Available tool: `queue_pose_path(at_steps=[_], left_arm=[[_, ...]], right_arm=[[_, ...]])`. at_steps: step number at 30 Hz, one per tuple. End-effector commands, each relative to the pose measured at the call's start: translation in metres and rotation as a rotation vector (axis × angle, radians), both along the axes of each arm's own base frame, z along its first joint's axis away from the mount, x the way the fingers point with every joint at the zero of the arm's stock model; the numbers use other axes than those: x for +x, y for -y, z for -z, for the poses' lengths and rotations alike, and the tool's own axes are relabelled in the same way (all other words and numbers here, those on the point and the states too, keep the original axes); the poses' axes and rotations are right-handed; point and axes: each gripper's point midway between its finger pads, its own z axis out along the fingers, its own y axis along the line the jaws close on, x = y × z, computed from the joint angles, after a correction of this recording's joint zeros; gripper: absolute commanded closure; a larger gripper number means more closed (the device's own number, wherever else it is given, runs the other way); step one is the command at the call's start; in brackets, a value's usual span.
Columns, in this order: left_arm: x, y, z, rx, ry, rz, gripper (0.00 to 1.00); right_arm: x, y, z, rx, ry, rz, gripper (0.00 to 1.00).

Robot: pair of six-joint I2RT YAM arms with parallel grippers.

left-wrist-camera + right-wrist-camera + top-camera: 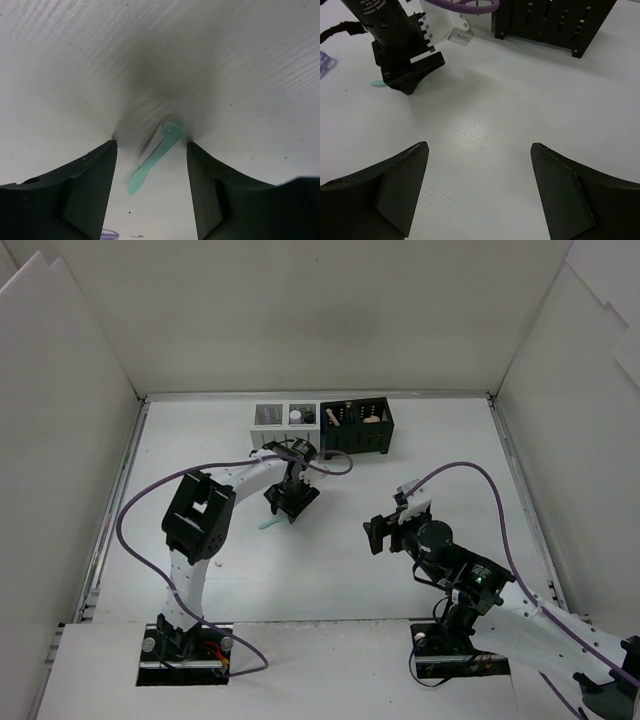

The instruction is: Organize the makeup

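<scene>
Mint stick [155,157] lies flat on the table [240,75], centre of the left wrist view, right betw. the left gripper [151,144] fingers, which stand wide apart w/ nothing held. Its long axis runs diagonal, upper right to lower left, so it's skewed across the gap, not square to the pads. Right gripper [479,145], also spread & empty, sits well apart at mid-right of the top view. Left arm is clearly nearer. Its gripper is already closing, w/ no wrist twist first.

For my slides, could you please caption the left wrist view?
Open left gripper poised over a mint-green stick lying on the white table.
</scene>
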Motion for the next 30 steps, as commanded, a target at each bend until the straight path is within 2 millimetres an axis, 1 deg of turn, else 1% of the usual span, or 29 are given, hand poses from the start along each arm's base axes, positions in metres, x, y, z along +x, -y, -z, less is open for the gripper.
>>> queue_pose_path(at_steps=[1, 2, 5, 6, 8, 11, 12, 13, 14, 15, 16, 17, 18, 19, 21, 22, 23, 25, 26, 28, 29, 30], left_arm=[[0.005, 0.012, -0.01, -0.041, 0.01, 0.05, 0.47], [0.004, 0.012, -0.005, -0.04, -0.006, 0.054, 0.49], [-0.002, 0.016, -0.002, -0.06, -0.038, 0.067, 0.56], [-0.004, 0.018, -0.002, -0.073, -0.05, 0.075, 0.62], [-0.009, 0.019, 0.001, -0.082, -0.074, 0.078, 0.68], [-0.013, 0.022, 0.005, -0.097, -0.102, 0.089, 0.82], [-0.015, 0.024, 0.004, -0.107, -0.114, 0.094, 0.92], [-0.012, 0.03, -0.002, -0.132, -0.109, 0.104, 0.97], [-0.014, 0.035, -0.008, -0.162, -0.116, 0.112, 1.0], [-0.011, 0.039, -0.016, -0.184, -0.098, 0.114, 1.0], [-0.006, 0.044, -0.035, -0.22, -0.052, 0.124, 1.0], [-0.004, 0.047, -0.044, -0.239, -0.032, 0.125, 1.0], [0.005, 0.048, -0.061, -0.263, 0.012, 0.121, 1.0], [0.014, 0.045, -0.081, -0.284, 0.063, 0.108, 1.0], [0.025, 0.038, -0.109, -0.297, 0.13, 0.082, 1.0], [0.036, 0.037, -0.139, -0.328, 0.211, 0.071, 1.0], [0.048, 0.03, -0.154, -0.338, 0.269, 0.04, 1.0], [0.062, 0.028, -0.199, -0.407, 0.385, 0.003, 1.0], [0.077, 0.025, -0.216, -0.442, 0.455, -0.023, 1.0], [0.091, 0.021, -0.249, -0.505, 0.55, -0.076, 1.0], [0.106, 0.017, -0.264, -0.528, 0.628, -0.093, 1.0], [0.112, 0.016, -0.274, -0.559, 0.652, -0.138, 1.0]], right_arm=[[0.007, -0.003, -0.012, 0.039, 0.033, 0.019, 0.2], [0.008, -0.002, -0.012, 0.038, 0.032, 0.024, 0.2], [0.008, -0.002, -0.011, 0.037, 0.033, 0.024, 0.19], [0.008, -0.002, -0.012, 0.038, 0.034, 0.025, 0.19], [0.008, -0.002, -0.012, 0.039, 0.035, 0.025, 0.2], [0.008, -0.001, -0.012, 0.037, 0.036, 0.028, 0.2], [0.008, -0.001, -0.013, 0.039, 0.037, 0.031, 0.2], [0.008, -0.001, -0.012, 0.039, 0.037, 0.028, 0.2], [0.008, -0.001, -0.011, 0.037, 0.037, 0.027, 0.2], [0.008, 0.0, -0.012, 0.04, 0.037, 0.034, 0.2], [0.008, 0.001, -0.011, 0.04, 0.037, 0.036, 0.2], [0.008, 0.001, -0.012, 0.042, 0.038, 0.038, 0.2], [0.008, 0.001, -0.011, 0.04, 0.038, 0.039, 0.2], [0.008, 0.002, -0.011, 0.042, 0.04, 0.041, 0.2], [0.008, 0.003, -0.011, 0.042, 0.041, 0.046, 0.2], [0.008, 0.004, -0.011, 0.041, 0.042, 0.049, 0.2], [0.008, 0.003, -0.011, 0.041, 0.044, 0.047, 0.2], [0.009, 0.003, -0.01, 0.04, 0.043, 0.049, 0.2], [0.009, 0.003, -0.009, 0.035, 0.04, 0.049, 0.2], [0.009, 0.002, -0.007, 0.031, 0.038, 0.047, 0.2], [0.01, 0.002, -0.007, 0.031, 0.038, 0.05, 0.2], [0.01, 0.002, -0.006, 0.028, 0.036, 0.051, 0.21]])
